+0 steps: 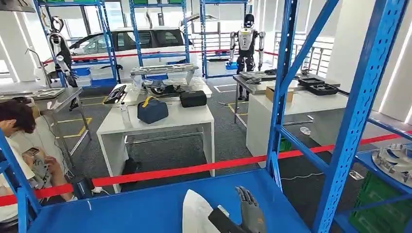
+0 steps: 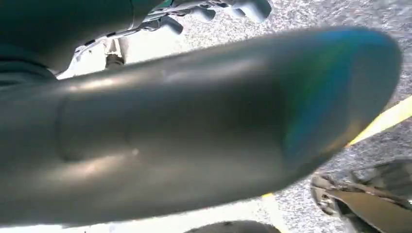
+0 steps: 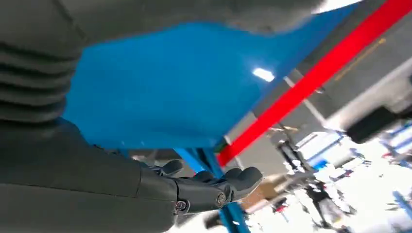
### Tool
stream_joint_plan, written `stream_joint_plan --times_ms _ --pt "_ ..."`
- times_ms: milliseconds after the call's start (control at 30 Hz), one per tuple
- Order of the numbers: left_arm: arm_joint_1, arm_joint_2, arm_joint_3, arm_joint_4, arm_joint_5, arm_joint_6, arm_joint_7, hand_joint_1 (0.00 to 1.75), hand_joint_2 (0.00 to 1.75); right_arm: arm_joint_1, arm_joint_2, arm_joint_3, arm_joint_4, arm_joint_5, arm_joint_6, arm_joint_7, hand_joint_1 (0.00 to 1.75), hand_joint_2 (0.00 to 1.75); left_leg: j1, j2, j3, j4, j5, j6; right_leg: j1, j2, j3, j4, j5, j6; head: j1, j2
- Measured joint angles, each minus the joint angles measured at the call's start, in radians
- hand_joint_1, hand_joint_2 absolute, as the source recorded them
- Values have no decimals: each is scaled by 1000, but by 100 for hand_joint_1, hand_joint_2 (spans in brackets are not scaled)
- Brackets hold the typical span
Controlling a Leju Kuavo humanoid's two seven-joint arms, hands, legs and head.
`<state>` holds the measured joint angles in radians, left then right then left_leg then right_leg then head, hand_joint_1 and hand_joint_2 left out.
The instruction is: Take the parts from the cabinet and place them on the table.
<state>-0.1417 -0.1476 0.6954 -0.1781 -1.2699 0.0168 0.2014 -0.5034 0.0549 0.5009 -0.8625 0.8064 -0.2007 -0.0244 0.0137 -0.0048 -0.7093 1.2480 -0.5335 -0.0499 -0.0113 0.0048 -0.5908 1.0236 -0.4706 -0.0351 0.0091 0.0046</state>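
A pale, curved part (image 1: 196, 212) lies on the blue cabinet shelf (image 1: 136, 206) at the bottom of the head view. My right hand (image 1: 250, 209) stands just right of it with its dark fingers raised and apart, holding nothing. In the right wrist view the fingers (image 3: 221, 186) stretch out over the blue shelf (image 3: 170, 82) with nothing between them and the thumb. A silvery round part (image 1: 396, 162) sits on a lower shelf at the far right. My left hand's thick grey thumb (image 2: 204, 126) spans the left wrist view above the floor, its fingertips (image 2: 243, 7) apart from it.
Blue rack uprights (image 1: 357, 111) rise right of my hand, and red tape (image 1: 194, 169) runs across behind the shelf. Beyond it a white table (image 1: 160, 121) carries a blue bag (image 1: 152, 110) and a black case (image 1: 193, 98). A person (image 1: 19, 131) sits at the left. A green crate (image 1: 384, 211) stands low right.
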Motion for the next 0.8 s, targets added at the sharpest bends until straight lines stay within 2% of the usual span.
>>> stream_joint_plan --times_ms 67,100,133,167,200,233,333,500,533,800 --pt "-1 3 1 0 0 0 -2 0 0 4 2 -15 1 -4 -6 -2 0 175 -1 0 78 -173 89 9 0 2 11 1 -7 6 0 0" --pt "-1 4 1 0 0 0 -2 0 0 4 2 -20 2 -5 -7 -3 0 175 -5 0 102 -226 86 16 4 2 12 2 -10 11 0 0" --pt "-3 4 1 0 0 0 -3 0 0 4 2 -26 2 -5 -8 -3 0 175 -7 0 110 -233 85 22 7 4 9 4 -13 18 1 0" --pt "-3 3 1 0 0 0 -3 0 0 5 2 -31 3 -6 -9 -2 0 175 -6 0 110 -235 88 23 7 4 8 5 -14 19 0 0" --pt "-2 2 2 0 0 -1 -3 0 0 6 2 -34 5 -8 -12 5 0 175 -5 -2 109 -235 90 19 9 3 9 4 -14 6 2 0" --pt "-2 2 2 0 0 -1 -1 0 0 6 2 -40 8 -13 -17 10 0 175 -7 -3 108 -235 90 20 8 2 9 3 -13 7 1 0" --pt "-2 3 4 0 -2 -1 0 0 0 6 4 -73 32 -42 -21 8 0 175 -9 -6 109 -235 89 29 7 0 15 -5 -10 14 2 0" --pt "-3 2 4 0 -12 -9 1 0 0 3 9 -136 96 -87 -15 -19 0 175 -10 -5 109 -234 87 34 6 0 18 -12 -8 27 1 0" --pt "-3 2 4 0 -16 -10 0 0 0 2 10 -145 107 -93 -15 -25 0 0 -11 -5 109 -234 87 35 5 0 18 -12 -8 28 1 0" --pt "-4 3 7 0 -10 -16 -2 0 0 -16 29 -178 144 -100 -10 -92 0 0 -10 -5 110 -234 88 35 5 0 18 -11 -7 30 1 0"
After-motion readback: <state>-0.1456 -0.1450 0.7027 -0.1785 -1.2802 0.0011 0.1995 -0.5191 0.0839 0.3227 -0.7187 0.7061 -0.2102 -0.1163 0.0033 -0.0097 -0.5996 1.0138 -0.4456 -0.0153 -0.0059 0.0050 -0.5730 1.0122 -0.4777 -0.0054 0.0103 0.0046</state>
